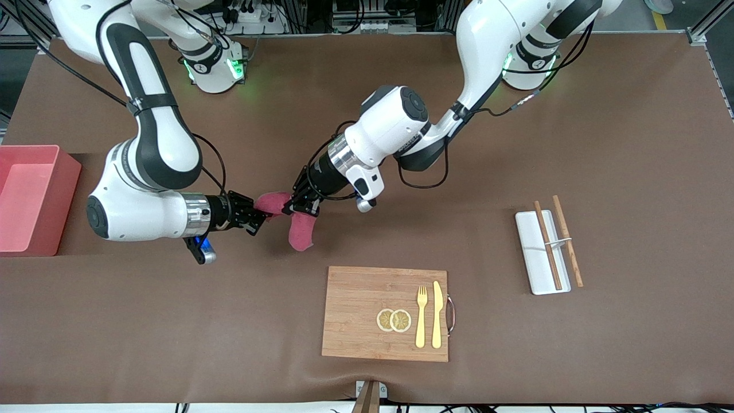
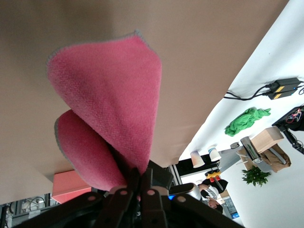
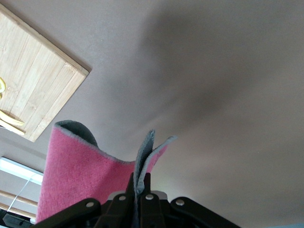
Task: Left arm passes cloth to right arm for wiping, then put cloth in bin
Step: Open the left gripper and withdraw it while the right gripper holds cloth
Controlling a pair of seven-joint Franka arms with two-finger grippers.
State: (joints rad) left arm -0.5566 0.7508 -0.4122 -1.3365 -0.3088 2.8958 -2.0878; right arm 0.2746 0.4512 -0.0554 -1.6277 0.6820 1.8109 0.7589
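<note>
The right gripper (image 3: pixel 139 190) has its fingers pinched together on a folded grey edge of the cloth (image 3: pixel 78 178), which hangs pink beside them. A wooden board (image 3: pixel 35 85) lies on the brown table (image 3: pixel 213 85).

You are looking down from high across the table; both wrist cameras are peering close along their jaws, sharing the cloth (image 2: pixel 109 123).
</note>
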